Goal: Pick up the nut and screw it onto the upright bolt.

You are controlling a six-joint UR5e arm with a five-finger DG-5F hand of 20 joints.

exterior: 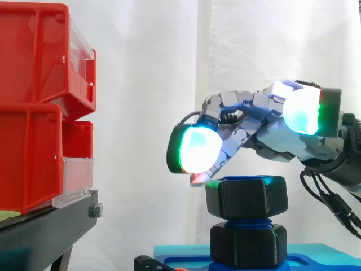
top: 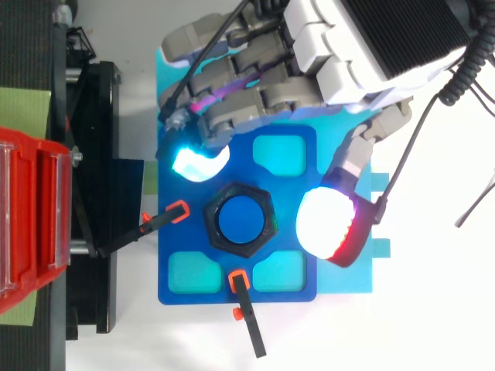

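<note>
While hand (exterior: 269, 134) hovers — nut (exterior: 246, 196) beneath.

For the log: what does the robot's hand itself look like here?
The hand is built of grey metal segments with white shells. Its fingers end in thick rounded pads that glow white, edged green in the side view and cyan or red from above. A black ribbed block sits at its base.

Seen from above, the nut (exterior: 246, 196) is being carried on the bolt (top: 239, 219) at the plate's (top: 186, 239) middle. The hand (top: 309, 69) is being held over it from 1 o'clock, with one pad (top: 197, 162) at 10 o'clock and a second pad (top: 329, 224) at 3, both apart from it. One clamp (top: 166, 218) is being seated at 9 o'clock and a second clamp (top: 246, 309) at 6. The bins (top: 31, 216) are being borne by the stand (top: 93, 154), well out at 9.
</note>
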